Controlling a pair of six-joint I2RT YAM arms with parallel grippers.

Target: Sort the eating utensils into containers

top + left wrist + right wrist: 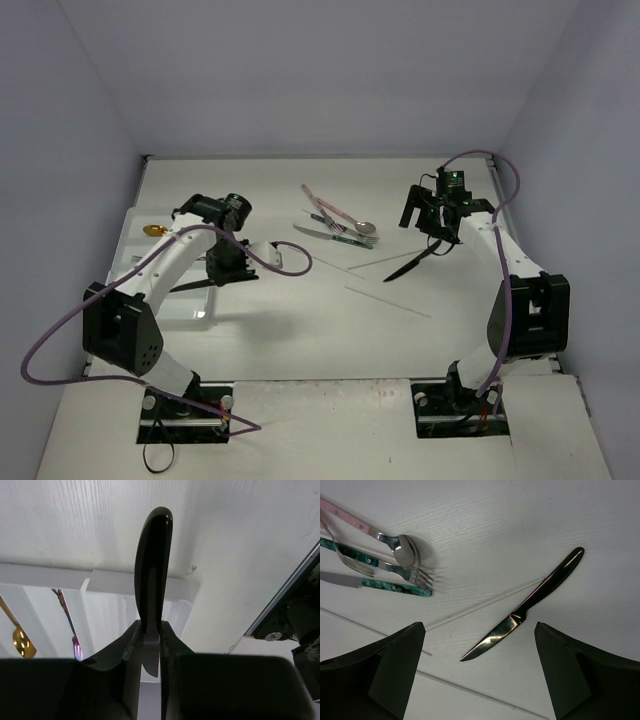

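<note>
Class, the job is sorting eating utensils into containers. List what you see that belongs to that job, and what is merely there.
Belongs to the job:
white tray
gold spoon in it
held black knife, in left gripper
loose black knife
pink-handled spoon
green-handled fork
green-handled knife
pale sticks

Merely there:
purple cables
black base plates

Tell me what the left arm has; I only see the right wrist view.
Observer: The left gripper is shut on a black knife.
Operator: Name something lying in the tray.
Observer: A gold spoon lies in one compartment of the white tray.
</note>
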